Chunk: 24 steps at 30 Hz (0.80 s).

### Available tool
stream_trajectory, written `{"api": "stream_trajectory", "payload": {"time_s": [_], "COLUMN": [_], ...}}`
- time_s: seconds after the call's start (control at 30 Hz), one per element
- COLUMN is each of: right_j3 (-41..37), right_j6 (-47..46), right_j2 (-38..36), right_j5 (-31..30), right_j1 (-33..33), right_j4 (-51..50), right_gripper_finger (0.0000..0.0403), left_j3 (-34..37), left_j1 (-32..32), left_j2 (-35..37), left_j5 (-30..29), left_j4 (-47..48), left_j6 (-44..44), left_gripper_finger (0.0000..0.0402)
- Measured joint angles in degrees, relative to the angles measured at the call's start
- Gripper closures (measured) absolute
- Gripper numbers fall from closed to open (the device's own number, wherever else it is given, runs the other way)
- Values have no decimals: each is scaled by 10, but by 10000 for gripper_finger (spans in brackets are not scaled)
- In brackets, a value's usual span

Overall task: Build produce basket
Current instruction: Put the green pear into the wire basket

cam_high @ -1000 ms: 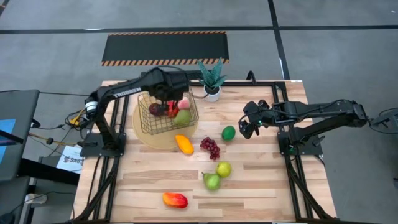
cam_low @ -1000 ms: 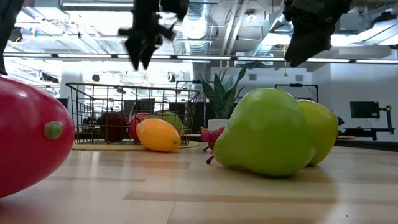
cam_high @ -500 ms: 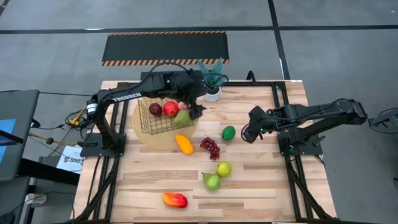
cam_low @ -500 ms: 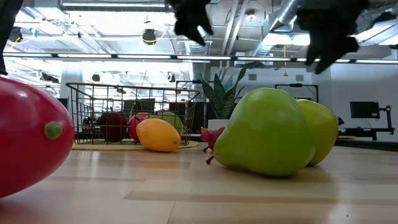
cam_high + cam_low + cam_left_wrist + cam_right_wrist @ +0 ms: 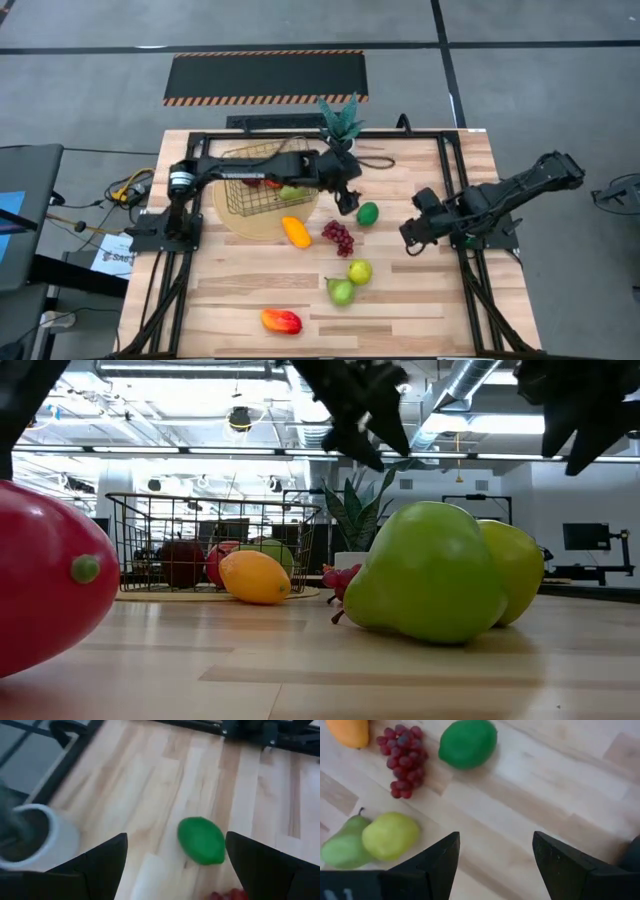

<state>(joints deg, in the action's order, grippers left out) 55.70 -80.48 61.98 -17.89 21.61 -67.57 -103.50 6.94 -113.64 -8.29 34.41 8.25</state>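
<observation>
The gold wire basket [image 5: 252, 190] stands on a round mat at the far left, with red and green produce [image 5: 225, 563] inside. A green lime [image 5: 201, 840] lies on the table right of it. My left gripper [image 5: 350, 204] hangs open just above and left of the lime, touching nothing. Loose on the table lie an orange mango [image 5: 295, 232], purple grapes [image 5: 338, 237], a yellow-green apple [image 5: 360, 271], a green pear [image 5: 340, 291] and a red-orange mango [image 5: 281, 321]. My right gripper [image 5: 409, 240] is open in the air at the right, its fingers [image 5: 427, 862] empty.
A potted plant in a white pot [image 5: 341, 148] stands at the far edge, close behind my left gripper. Black frame rails [image 5: 455, 180] run along the table's sides. Bare wood shows at the near right [image 5: 440, 310].
My left gripper has swung from above the basket toward the table's right, sinking a little and tipping forward, and now hangs by the lime. My right gripper has drifted toward the near edge and rolled about its own axis. No fruit has moved.
</observation>
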Motion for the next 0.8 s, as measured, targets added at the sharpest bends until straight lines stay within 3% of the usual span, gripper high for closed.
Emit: {"api": "stream_trajectory", "payload": {"time_s": [0.27,0.53,0.63,0.8], "right_j3": [0,0,0,0], "right_j6": [-82,-96,-96,-93], "right_j2": [2,3,3,3], "right_j5": [-16,-18,-20,-20], "right_j1": [56,82,85,85], "right_j4": [-10,-12,-15,-14], "right_gripper_finger": [129,129,129,129], "left_j3": [-2,-11,-11,-10], "left_j1": [-24,-64,-78,-100], "left_j2": [-48,-33,-34,-49], "left_j5": [14,119,172,190], "left_j4": [-54,21,34,11], "left_j6": [-5,-171,-196,-211], "left_gripper_finger": [80,80,80,80]}}
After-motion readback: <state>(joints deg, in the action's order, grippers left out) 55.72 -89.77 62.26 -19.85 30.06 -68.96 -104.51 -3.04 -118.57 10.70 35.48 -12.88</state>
